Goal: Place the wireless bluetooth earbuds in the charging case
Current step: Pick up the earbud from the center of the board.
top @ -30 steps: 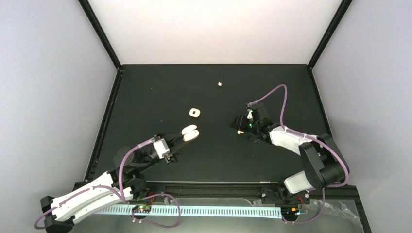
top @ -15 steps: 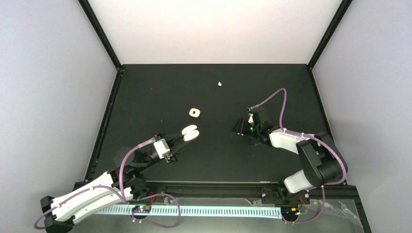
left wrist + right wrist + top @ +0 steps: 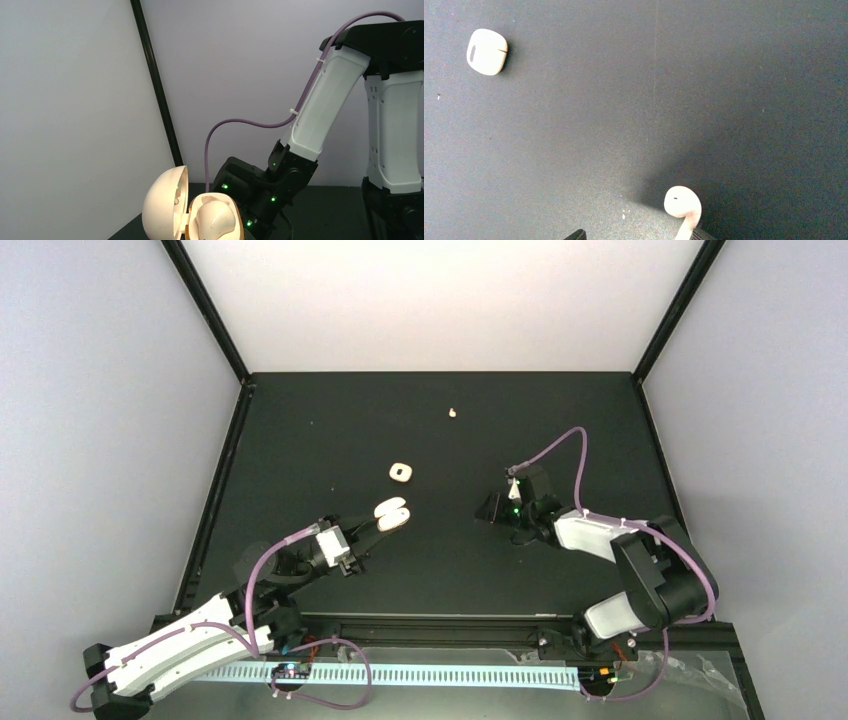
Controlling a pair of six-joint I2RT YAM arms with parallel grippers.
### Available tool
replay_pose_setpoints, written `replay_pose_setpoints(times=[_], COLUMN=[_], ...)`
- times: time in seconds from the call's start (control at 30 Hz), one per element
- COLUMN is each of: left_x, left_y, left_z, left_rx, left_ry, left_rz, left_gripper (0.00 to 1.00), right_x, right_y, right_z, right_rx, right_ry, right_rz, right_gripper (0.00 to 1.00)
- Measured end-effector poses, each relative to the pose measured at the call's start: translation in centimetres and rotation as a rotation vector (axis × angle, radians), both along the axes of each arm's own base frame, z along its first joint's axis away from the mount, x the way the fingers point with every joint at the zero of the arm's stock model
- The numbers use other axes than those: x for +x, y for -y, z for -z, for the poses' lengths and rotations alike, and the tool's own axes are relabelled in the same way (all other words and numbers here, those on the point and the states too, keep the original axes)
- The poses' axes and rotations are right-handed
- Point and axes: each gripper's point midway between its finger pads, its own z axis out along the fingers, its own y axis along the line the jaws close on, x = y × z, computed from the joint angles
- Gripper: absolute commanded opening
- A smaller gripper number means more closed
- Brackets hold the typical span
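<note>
The big black table (image 3: 300, 440) fills the floor between pale walls. Two arms reach over it from the near edge.

The left arm (image 3: 180, 640) lies low on the left side. The left gripper (image 3: 374, 525) is closed on the open charging case (image 3: 391, 515) and holds it at its tip. In the left wrist view the open case fills the bottom edge, its round lid (image 3: 164, 204) swung to the left and its base (image 3: 215, 217) beside it. Something cream and round sits in the base, but I cannot tell what it is. The left fingers do not show in that view.

The right arm (image 3: 640, 570) bends in from the right side. The right gripper (image 3: 500, 508) points at the middle of the table. In the right wrist view only the tips of its fingers (image 3: 577, 234) peek in at the bottom edge, and they are wide apart, not pinching anything. One earbud (image 3: 682, 203) is between them, close to the right-hand tip, its round head up and its stem going down to that tip. I cannot tell if it lies on the table or hangs a little above.

There are two cases. The closed charging case (image 3: 401, 473) lies alone on the table, just beyond the open one.

Two earbuds show clearly. The far earbud (image 3: 453, 412) lies alone near the back, well apart from both grippers.
</note>
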Motion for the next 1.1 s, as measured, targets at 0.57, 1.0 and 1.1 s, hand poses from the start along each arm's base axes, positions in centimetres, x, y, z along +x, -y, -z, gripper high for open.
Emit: replay_pose_setpoints(times=[0.57, 1.0, 1.1], left_x=[0.0, 0.0, 0.0], left_y=[0.0, 0.0, 0.0], left_z=[0.0, 0.0, -0.1], left_rx=[0.000, 0.001, 0.000], left_ry=[0.000, -0.002, -0.002], left_rz=[0.000, 0.000, 0.001], left_gripper=[0.02, 0.01, 0.02], right_x=[2.9, 1.7, 1.6], right_y=[1.1, 0.4, 0.5], right_z=[-2.9, 0.2, 0.6], right_rx=[-0.202, -0.309, -0.319], right_ry=[-0.004, -0.126, -0.135], right_rz=[0.012, -0.087, -0.094], right_gripper=[0.46, 0.40, 0.39])
